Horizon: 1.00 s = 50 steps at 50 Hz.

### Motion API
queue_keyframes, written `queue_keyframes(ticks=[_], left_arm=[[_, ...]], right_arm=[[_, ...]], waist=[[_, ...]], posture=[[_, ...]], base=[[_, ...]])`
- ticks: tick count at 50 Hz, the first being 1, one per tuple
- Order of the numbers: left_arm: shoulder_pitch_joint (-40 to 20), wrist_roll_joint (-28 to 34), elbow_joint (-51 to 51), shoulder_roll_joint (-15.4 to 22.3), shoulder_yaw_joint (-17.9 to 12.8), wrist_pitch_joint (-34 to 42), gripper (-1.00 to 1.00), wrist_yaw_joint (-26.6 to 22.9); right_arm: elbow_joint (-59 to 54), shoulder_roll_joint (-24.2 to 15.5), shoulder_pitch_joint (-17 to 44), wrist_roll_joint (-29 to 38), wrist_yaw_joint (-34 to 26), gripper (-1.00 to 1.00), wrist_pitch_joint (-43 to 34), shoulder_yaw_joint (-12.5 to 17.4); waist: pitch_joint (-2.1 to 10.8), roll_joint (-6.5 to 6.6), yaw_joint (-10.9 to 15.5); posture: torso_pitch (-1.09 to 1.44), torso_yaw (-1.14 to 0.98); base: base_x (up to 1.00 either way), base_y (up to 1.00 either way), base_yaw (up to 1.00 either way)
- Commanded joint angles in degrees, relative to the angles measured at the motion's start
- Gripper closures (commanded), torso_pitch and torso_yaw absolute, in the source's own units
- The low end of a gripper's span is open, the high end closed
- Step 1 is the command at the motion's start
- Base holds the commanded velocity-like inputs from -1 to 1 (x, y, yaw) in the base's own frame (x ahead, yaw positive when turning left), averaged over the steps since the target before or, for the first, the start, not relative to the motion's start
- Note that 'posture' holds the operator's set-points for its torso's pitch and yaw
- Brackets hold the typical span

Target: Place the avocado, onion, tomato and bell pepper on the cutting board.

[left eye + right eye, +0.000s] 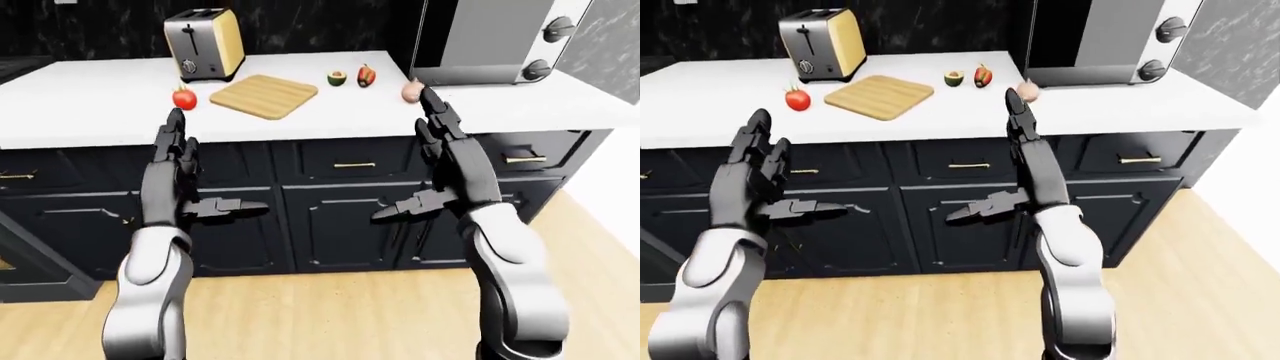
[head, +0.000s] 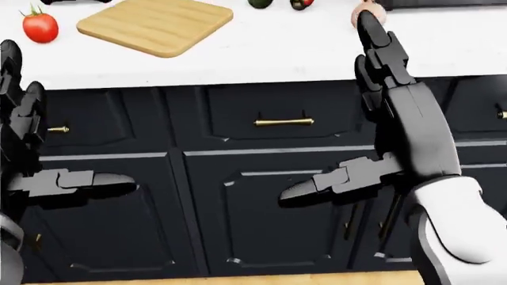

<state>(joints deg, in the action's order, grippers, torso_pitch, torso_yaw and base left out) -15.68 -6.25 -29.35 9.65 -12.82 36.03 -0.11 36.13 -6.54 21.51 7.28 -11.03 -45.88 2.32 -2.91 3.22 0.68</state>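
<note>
A wooden cutting board [image 1: 265, 96] lies bare on the white counter [image 1: 90, 105]. A red tomato [image 1: 184, 98] sits just left of it. A halved avocado [image 1: 337, 77] and a red bell pepper [image 1: 366, 76] sit to its right, with the onion [image 1: 411, 91] further right near the oven. My left hand [image 1: 208, 174] and right hand [image 1: 408, 159] are both open and empty. They are raised before the dark cabinets, fingers up and thumbs pointing inward. In the head view the right fingertips [image 2: 366, 21] overlap the onion [image 2: 372, 8].
A toaster [image 1: 205, 43] stands behind the board. A silver oven [image 1: 490, 37] stands at the counter's right. Dark cabinet doors and drawers with brass handles [image 2: 283, 122] run below the counter. Wood floor [image 1: 330, 315] lies below them.
</note>
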Motion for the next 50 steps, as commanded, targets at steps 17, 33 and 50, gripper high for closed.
queue_keyframes(ticks=[17, 33, 50], left_arm=[[-5.55, -3.72, -5.09, 4.03, -2.77, 2.62, -1.00, 2.32], [-5.14, -5.09, -6.30, 7.02, -6.08, 3.63, -1.00, 2.42], [-5.95, -5.11, -6.65, 7.36, -6.06, 4.35, -1.00, 2.45]], right_arm=[[7.18, -0.47, 5.33, -2.57, 1.61, -1.00, -0.10, 1.87], [9.43, -2.82, 8.94, -0.75, -1.36, -1.00, -4.27, 1.92], [10.10, -3.54, 9.18, -0.64, -0.56, -1.00, -4.56, 1.36]], waist=[[1.40, -4.80, -0.92], [0.93, -6.01, -0.08], [1.41, -0.21, -1.73]], posture=[[0.00, 0.00], [0.00, 0.00], [0.00, 0.00]], base=[[0.34, 0.04, 0.00], [0.06, 0.11, 0.00], [0.23, 0.09, 0.00]])
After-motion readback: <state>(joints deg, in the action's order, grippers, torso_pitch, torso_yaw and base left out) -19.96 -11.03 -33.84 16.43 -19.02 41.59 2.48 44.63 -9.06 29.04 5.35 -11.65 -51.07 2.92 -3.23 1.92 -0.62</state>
